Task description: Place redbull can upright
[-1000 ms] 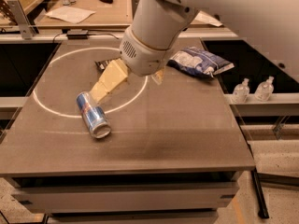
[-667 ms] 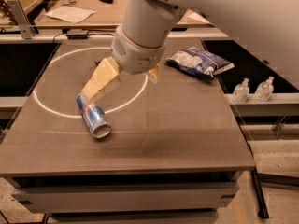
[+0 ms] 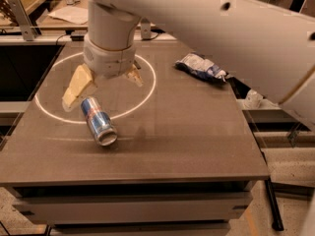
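Camera view shows your gripper (image 3: 102,90) spread open, holding nothing. The redbull can (image 3: 98,121) lies on its side just beneath it, untouched. You have yet to grasp and stand it.

One can (image 3: 98,121), one bag (image 3: 202,67), one pincer (image 3: 103,90)

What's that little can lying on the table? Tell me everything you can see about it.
The redbull can is slim, shiny metal, with blue and silver panels and a red mark. It lies on its side on the brown table, across the white circle line, one silver end toward the camera. The gripper hangs open just behind it, one tan finger close beside its far end.
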`<state>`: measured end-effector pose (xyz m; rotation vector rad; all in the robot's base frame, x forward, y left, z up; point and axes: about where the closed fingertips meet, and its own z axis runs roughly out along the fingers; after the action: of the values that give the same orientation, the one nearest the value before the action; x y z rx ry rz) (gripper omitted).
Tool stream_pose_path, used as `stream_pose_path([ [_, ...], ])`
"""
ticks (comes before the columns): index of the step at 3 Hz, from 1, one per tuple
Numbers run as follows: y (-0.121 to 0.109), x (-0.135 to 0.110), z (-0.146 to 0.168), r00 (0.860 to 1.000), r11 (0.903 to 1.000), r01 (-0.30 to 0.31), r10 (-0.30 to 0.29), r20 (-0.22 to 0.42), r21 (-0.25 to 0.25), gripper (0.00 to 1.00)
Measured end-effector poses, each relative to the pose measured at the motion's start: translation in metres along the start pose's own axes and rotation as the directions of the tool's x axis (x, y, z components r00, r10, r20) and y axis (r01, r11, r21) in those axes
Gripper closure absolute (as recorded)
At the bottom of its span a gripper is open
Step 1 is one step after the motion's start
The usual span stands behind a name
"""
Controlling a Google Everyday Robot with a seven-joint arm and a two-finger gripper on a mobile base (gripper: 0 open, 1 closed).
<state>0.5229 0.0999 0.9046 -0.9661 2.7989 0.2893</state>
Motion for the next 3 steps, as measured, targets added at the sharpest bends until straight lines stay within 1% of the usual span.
stream_pose_path([
  [1, 0.014, -0.012, 0.021, 0.999, 0.9999, 0.014, -0.014, -0.050, 0.010, 0.00],
  [2, 0.021, -0.014, 0.034, 0.996, 0.9998, -0.005, 0.006, -0.088, 0.019, 0.00],
  [3, 0.024, -0.013, 0.049, 0.993, 0.9988, -0.028, 0.032, -0.117, 0.041, 0.00],
])
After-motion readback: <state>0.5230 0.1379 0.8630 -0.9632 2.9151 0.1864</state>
